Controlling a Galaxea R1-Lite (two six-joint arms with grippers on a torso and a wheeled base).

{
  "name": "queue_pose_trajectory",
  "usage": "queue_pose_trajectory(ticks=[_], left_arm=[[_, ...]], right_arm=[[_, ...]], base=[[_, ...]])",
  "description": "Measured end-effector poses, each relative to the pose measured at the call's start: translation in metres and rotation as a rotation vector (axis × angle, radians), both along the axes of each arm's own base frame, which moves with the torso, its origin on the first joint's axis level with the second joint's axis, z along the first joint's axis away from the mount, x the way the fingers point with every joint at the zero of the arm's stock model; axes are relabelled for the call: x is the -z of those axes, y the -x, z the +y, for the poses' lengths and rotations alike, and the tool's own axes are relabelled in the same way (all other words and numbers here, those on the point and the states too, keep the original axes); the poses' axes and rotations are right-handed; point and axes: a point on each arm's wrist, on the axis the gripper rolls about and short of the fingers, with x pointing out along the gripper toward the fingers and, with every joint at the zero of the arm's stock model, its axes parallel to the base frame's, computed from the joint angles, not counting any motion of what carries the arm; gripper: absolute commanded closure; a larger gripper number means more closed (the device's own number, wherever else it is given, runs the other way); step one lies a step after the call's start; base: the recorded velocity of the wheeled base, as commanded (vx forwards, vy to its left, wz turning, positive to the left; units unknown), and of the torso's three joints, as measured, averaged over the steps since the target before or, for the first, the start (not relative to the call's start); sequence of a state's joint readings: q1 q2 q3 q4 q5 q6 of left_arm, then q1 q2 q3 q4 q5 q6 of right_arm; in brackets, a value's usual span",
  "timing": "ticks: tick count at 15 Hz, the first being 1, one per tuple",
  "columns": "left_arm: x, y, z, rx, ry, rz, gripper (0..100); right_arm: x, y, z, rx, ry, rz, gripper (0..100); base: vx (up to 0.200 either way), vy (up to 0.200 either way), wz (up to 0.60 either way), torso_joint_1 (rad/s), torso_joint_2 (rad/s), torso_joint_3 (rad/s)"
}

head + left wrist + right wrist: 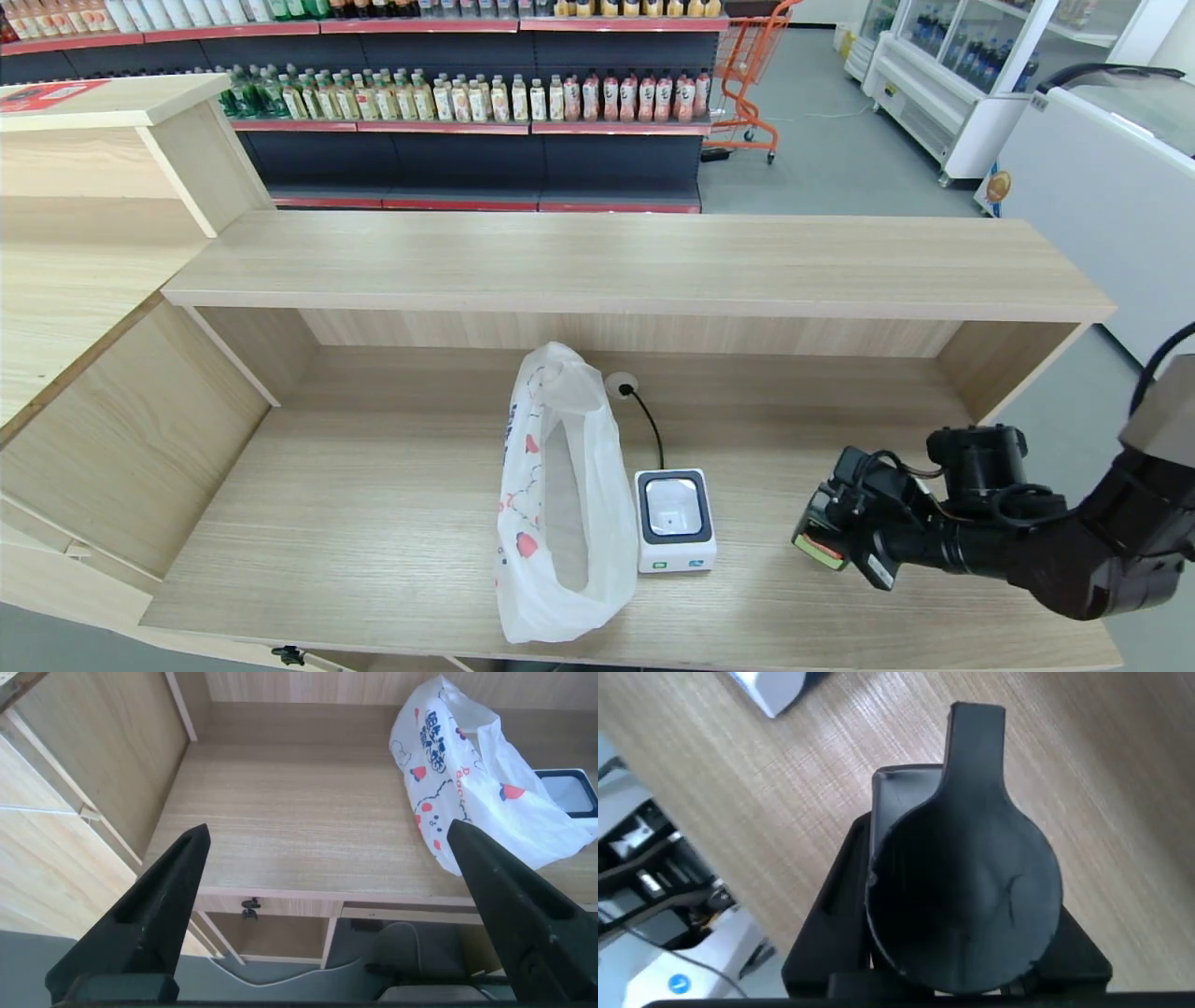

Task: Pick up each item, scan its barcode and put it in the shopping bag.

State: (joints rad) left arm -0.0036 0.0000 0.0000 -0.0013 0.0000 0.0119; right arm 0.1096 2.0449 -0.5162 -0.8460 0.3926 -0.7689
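Observation:
A white plastic shopping bag [611, 467] with red prints lies open on the wooden counter [373, 523], mouth towards me. Just right of it sits the white barcode scanner [674, 518], glass window up. Further right my right gripper [822, 539] hovers low over the counter, shut on a small dark item [825, 553] with a green and red edge. In the right wrist view that dark item [971, 896] hides the fingers, and the scanner's corner [771, 686] shows beyond. My left gripper [327, 915] is open over the counter's front left edge, the bag [467, 775] and scanner [570, 789] off to its side.
A raised wooden shelf [635, 261] runs across the back of the counter, with side walls at left and right. The scanner's black cable [649, 425] leads to a hole at the back. A small key [249, 908] hangs under the front edge. Drink shelves and freezers stand beyond.

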Motion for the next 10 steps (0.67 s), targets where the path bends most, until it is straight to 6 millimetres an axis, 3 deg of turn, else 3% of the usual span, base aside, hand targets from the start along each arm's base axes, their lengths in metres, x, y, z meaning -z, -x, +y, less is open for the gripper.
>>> queue_pose_trajectory(ticks=[5,8,10], left_arm=[[0.000,0.000,0.000,-0.001,0.000,0.000,0],[0.000,0.000,0.000,-0.001,0.000,0.000,0],[0.000,0.000,0.000,-0.001,0.000,0.000,0]], right_arm=[[-0.053,0.081,-0.038,0.126,0.021,0.245,100],[-0.089,0.120,-0.043,0.122,0.015,0.112,100],[-0.097,0.145,-0.040,0.085,0.000,0.004,100]], base=[[0.000,0.000,0.00,0.000,0.00,0.000],[0.000,0.000,0.00,0.000,0.00,0.000],[0.000,0.000,0.00,0.000,0.00,0.000]])
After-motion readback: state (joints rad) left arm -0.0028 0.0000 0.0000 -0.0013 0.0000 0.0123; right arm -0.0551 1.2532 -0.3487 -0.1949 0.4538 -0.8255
